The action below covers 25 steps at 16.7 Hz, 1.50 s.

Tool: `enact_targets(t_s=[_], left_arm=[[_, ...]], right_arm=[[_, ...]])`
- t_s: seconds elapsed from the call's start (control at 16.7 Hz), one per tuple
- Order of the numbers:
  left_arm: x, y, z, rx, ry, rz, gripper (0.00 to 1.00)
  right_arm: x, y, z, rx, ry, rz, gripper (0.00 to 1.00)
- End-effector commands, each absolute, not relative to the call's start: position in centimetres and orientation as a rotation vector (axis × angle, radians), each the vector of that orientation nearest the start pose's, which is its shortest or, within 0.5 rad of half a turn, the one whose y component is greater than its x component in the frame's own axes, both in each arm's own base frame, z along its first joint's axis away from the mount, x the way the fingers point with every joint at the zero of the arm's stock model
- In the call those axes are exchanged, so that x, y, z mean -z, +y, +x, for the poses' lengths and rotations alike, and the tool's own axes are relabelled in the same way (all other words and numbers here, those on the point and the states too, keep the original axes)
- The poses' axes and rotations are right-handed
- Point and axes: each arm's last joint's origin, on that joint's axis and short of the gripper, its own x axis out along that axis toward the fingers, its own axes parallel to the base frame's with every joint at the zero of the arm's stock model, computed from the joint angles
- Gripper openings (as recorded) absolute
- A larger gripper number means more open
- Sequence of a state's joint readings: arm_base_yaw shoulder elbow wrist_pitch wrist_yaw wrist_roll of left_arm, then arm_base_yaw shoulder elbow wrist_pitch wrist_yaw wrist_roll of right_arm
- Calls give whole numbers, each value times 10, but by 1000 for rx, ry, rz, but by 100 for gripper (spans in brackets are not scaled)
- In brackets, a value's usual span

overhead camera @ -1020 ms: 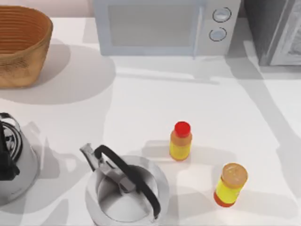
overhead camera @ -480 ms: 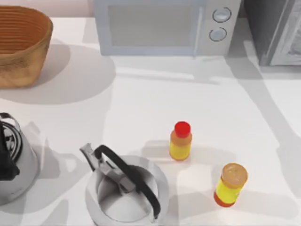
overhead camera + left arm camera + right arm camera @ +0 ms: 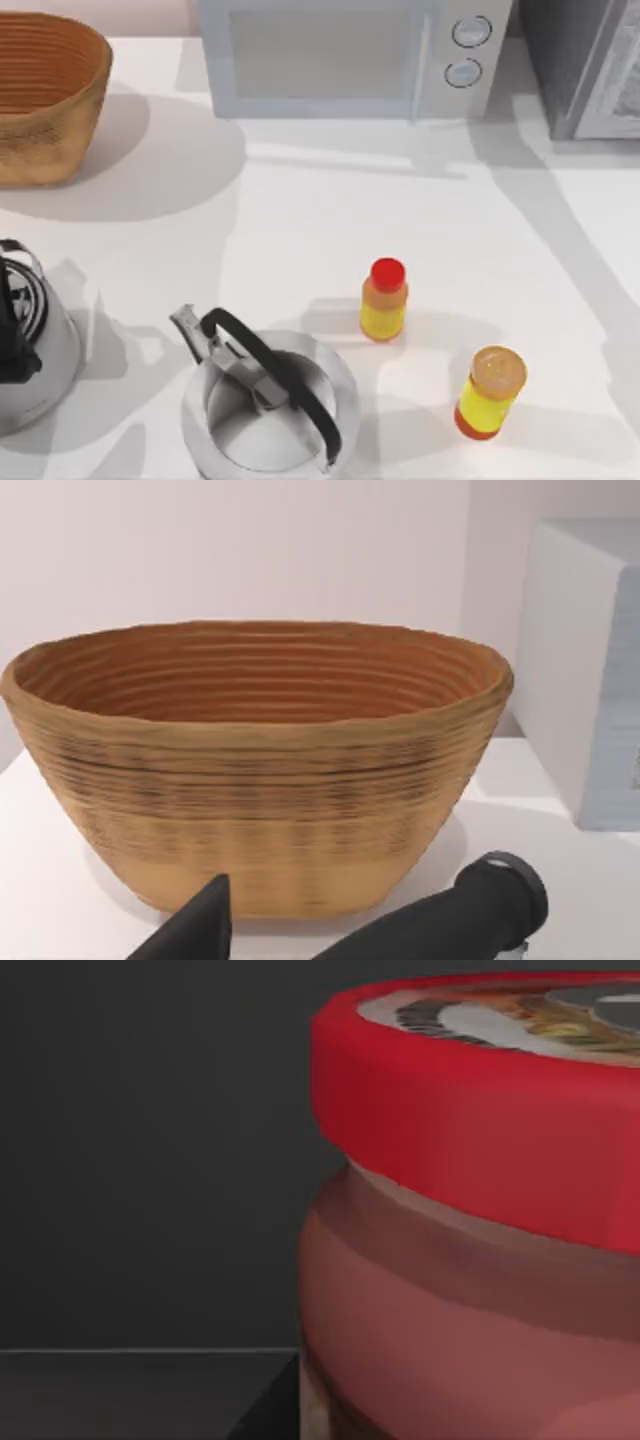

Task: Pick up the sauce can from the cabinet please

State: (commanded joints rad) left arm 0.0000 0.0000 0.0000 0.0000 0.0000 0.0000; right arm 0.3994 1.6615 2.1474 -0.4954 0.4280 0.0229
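The sauce can [image 3: 470,1270] looms very close in the right wrist view. It is a fat jar of reddish contents under a wide red lid [image 3: 480,1110] with a dark-and-white mark. It stands on a dark shelf against the cabinet's dark inner wall [image 3: 150,1160]. In the top view the grey cabinet [image 3: 575,70] stands at the table's back right corner, and my right arm reaches into it. My left arm is parked off the table's left side, with its wrist camera facing the basket.
A woven basket [image 3: 45,95] sits at the back left and a light microwave [image 3: 330,60] at the back middle. Two yellow bottles [image 3: 385,300] [image 3: 492,392] stand front right. One kettle [image 3: 270,400] is at the front and another [image 3: 30,340] at the left edge.
The long shadow across the table's right side has shifted slightly to the right. Nothing on the table has moved.
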Motion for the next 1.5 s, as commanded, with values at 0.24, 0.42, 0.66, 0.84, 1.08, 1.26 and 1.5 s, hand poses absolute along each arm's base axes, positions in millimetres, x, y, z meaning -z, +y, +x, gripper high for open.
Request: enact_targets(t_s=[0.24,0.42,0.66,0.84,1.08,1.26,1.5], left_arm=[[-160,-1,106,0,0,0,100],[-160,-1,106,0,0,0,100],[-160,-1,106,0,0,0,100],[-160,-1,106,0,0,0,100],[-160,-1,106,0,0,0,100],[-160,-1,106,0,0,0,100],[-160,-1,106,0,0,0,100]], right_arm=[[-556,127,232,12,4,4,0],[-567,118,186,9,3,6,0],[-569,116,177,8,3,6,0],[-569,113,176,10,-3,12,0],[-559,95,165,8,-21,23,0],[-533,75,154,9,-21,18,0],[-461,50,141,12,25,-9,0]])
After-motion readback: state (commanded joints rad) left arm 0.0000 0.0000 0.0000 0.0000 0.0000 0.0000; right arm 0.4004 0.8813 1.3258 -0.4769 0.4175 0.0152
